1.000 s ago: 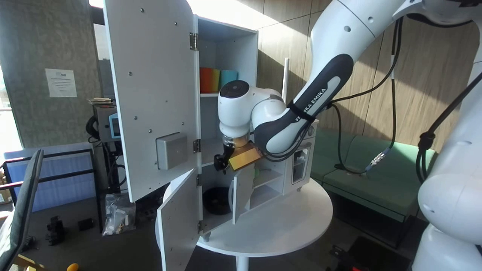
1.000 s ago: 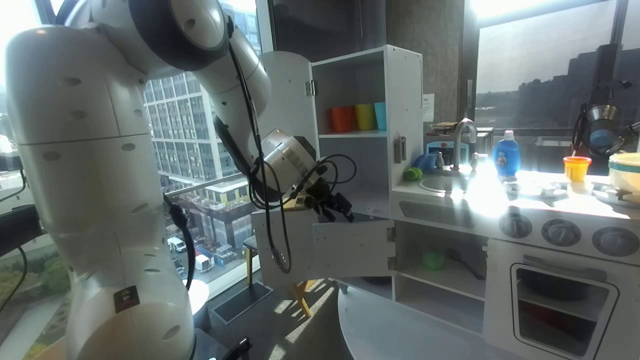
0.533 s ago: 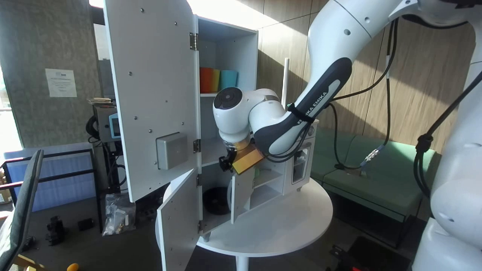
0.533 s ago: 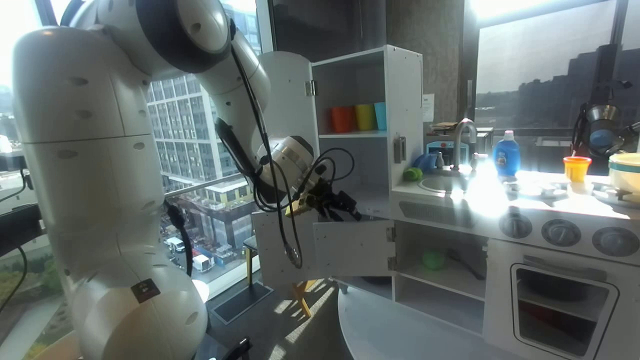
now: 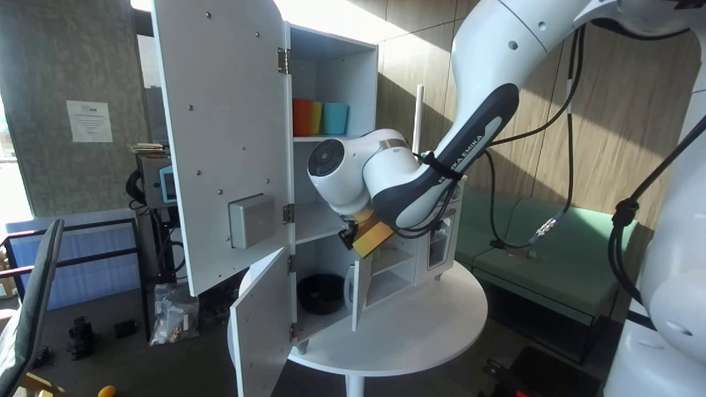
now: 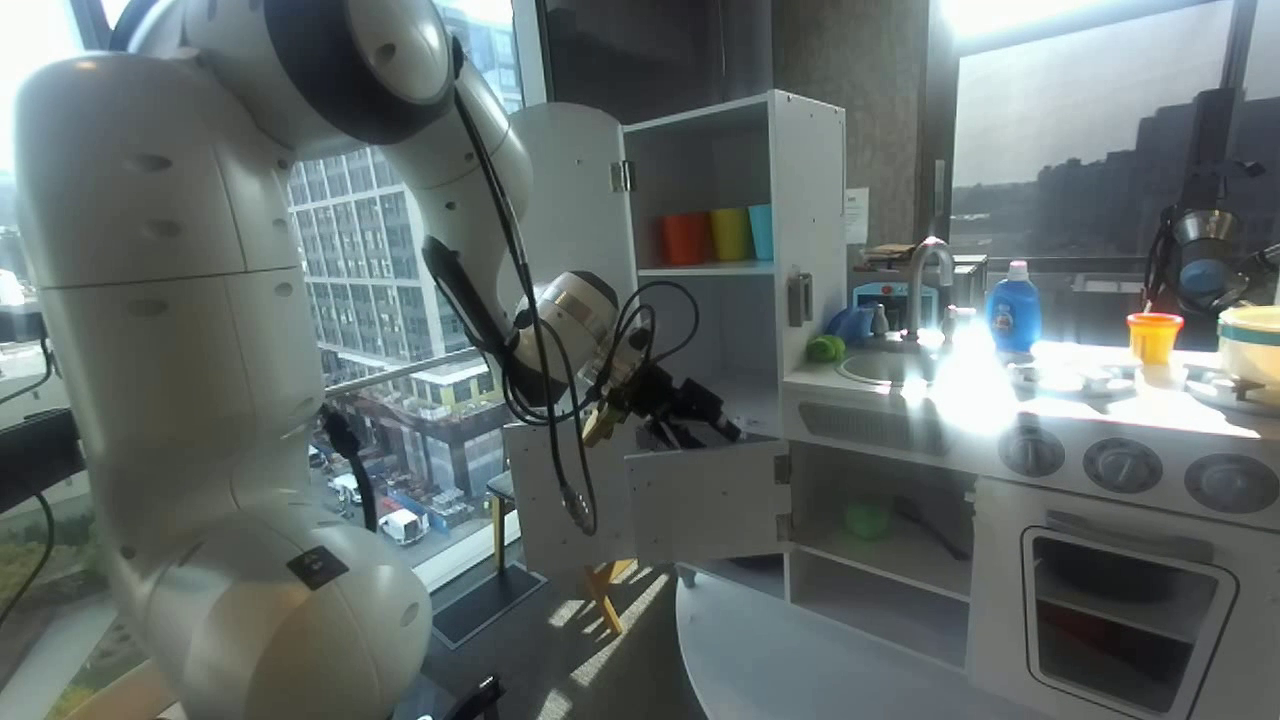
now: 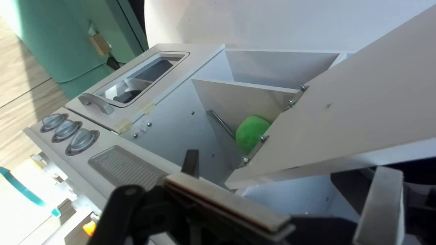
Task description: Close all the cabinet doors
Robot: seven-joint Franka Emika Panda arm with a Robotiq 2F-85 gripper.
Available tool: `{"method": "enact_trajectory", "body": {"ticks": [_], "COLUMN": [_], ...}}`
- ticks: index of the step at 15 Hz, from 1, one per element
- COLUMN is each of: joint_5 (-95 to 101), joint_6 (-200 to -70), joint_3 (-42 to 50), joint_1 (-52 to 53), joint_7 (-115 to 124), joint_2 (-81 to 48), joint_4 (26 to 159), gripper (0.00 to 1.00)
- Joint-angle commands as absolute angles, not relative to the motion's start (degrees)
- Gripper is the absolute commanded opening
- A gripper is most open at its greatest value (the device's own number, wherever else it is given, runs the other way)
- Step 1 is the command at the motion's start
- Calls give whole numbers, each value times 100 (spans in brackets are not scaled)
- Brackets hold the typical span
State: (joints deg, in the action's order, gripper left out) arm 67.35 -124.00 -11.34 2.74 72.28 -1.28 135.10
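The tall cabinet door (image 5: pixel 220 138) stands wide open at the left. A lower door (image 5: pixel 265 325) below it is also open. The shorter door (image 5: pixel 361 292), with a curved handle, stands open and partly fronts the dark bowl compartment; its inner face shows in an exterior view (image 6: pixel 705 505). My gripper (image 5: pixel 347 238) is at this door's top edge, on the handle side, and it also shows in an exterior view (image 6: pixel 712 435). In the wrist view the gripper (image 7: pixel 286 190) has its fingers apart with nothing held, beside the shorter door's edge (image 7: pixel 357 119). Contact is partly hidden.
A round white table (image 5: pixel 408 353) carries the cabinet. The oven front (image 7: pixel 136 78) and knobs adjoin the shelf with a green round item (image 6: pixel 867 518). A dark bowl (image 5: pixel 320 294) sits in the lower compartment. Coloured cups (image 6: pixel 700 238) stand on the upper shelf.
My wrist has tilted, and the gripper has moved right in an exterior view. The shorter door has swung a little, its free edge moving off the bowl's compartment. The other doors have not moved.
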Motion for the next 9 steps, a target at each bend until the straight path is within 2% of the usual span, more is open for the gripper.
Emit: {"method": "enact_trajectory", "body": {"ticks": [1,9], "joint_5": [6581,6464], "joint_6": [-11997,-11635], "joint_3": [-901,-414], "joint_1": [407,217], "joint_7": [7294,7339], "joint_2": [-10,45], "joint_4": [13588,13532], "gripper": [100,100]}}
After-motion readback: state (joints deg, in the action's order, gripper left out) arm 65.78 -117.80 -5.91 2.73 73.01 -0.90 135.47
